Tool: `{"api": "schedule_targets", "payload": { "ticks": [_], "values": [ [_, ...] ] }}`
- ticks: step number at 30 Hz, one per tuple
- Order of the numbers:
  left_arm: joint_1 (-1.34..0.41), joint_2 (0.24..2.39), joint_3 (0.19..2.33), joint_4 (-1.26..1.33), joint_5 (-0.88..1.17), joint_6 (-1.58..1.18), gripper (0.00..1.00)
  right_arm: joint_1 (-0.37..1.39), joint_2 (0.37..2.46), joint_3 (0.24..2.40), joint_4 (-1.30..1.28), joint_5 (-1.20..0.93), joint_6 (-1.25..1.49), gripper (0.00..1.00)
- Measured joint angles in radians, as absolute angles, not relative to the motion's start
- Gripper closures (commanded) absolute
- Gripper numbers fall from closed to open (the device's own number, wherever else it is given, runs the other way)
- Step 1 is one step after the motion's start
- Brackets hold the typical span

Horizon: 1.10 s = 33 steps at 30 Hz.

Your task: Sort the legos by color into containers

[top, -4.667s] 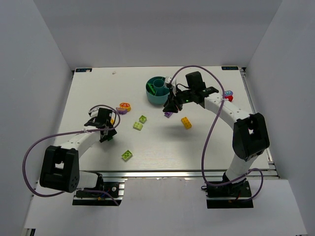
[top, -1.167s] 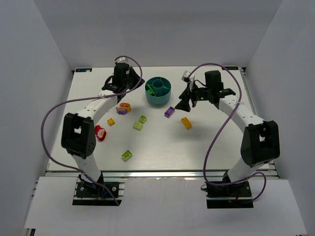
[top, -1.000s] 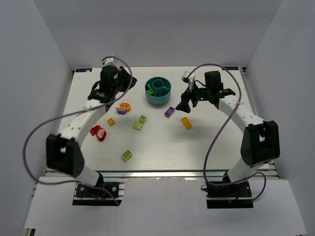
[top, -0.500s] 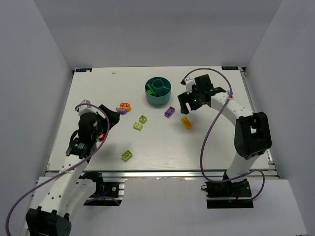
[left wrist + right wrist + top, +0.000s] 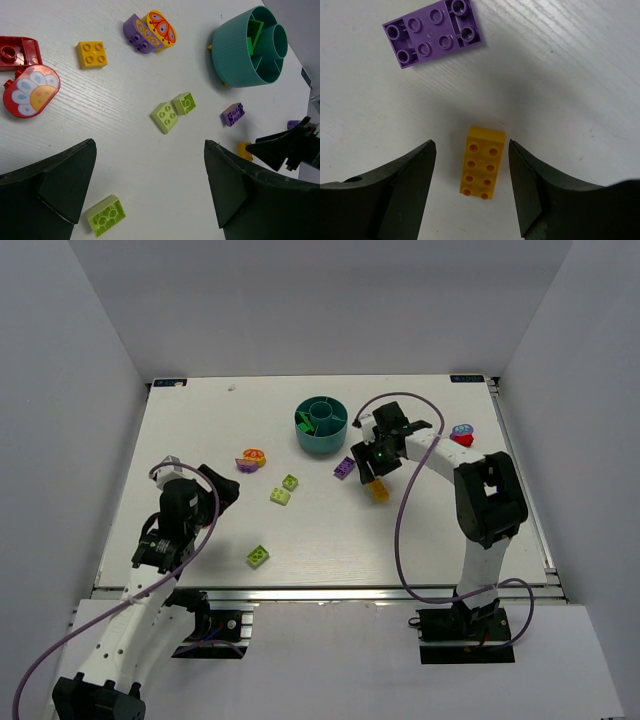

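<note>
My right gripper [image 5: 471,150] hangs open over a yellow lego [image 5: 482,162], one finger on each side and a small gap at both. A purple lego [image 5: 434,31] lies just beyond. In the top view the right gripper [image 5: 368,468] is right of the teal bowl [image 5: 321,425], whose containers hold a green lego [image 5: 255,35]. My left gripper [image 5: 149,147] is open and empty at the near left [image 5: 218,490]. Below it lie three lime legos and a yellow one [image 5: 91,53].
A purple-and-orange butterfly piece [image 5: 150,31], a red brick [image 5: 14,50] and a red flower piece [image 5: 30,90] lie at the left. Another red piece [image 5: 462,435] sits at the right edge of the table. White walls enclose the table.
The left arm has swung from beside the bowl back to the near left, and its gripper has opened. The right gripper has come down around the yellow lego with its fingers narrowing.
</note>
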<state>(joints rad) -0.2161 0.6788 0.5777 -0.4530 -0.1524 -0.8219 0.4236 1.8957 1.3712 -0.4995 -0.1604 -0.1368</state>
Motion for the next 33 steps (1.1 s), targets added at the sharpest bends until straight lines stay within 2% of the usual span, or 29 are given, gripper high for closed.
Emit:
{"api": "schedule_targets", "payload": {
  "ticks": [11,22,25,26,28,29,30,33],
  "values": [
    [-0.216,0.638,0.573,-0.49,-0.176,-0.836,0.03,0.447,1.942,1.371,-0.507,-0.057,-0.138,0.35],
    [-0.216,0.647,0.569,-0.495,-0.177,-0.839,0.03,0.46,1.977,1.371,-0.508,-0.044,-0.139,0.47],
    [-0.216,0.647,0.569,-0.495,-0.177,-0.839,0.03,0.46,1.977,1.371,-0.508,-0.04,-0.141,0.58],
    [-0.216,0.647,0.569,-0.495,-0.177,-0.839,0.03,0.461,1.977,1.371,-0.508,-0.04,-0.14,0.71],
    [-0.216,0.647,0.569,-0.495,-0.177,-0.839,0.03,0.46,1.977,1.371,-0.508,-0.043,-0.141,0.83],
    [-0.216,0.647,0.569,-0.496,-0.177,-0.839,0.03,0.46,1.977,1.371,-0.508,-0.047,-0.147,0.94],
    [-0.216,0.647,0.569,-0.496,-0.177,-0.839,0.03,0.46,1.977,1.371,-0.508,-0.054,-0.156,0.99],
    [-0.216,0.647,0.569,-0.501,-0.177,-0.839,0.03,0.46,1.966,1.371,-0.506,-0.082,-0.183,1.0]
  ]
}}
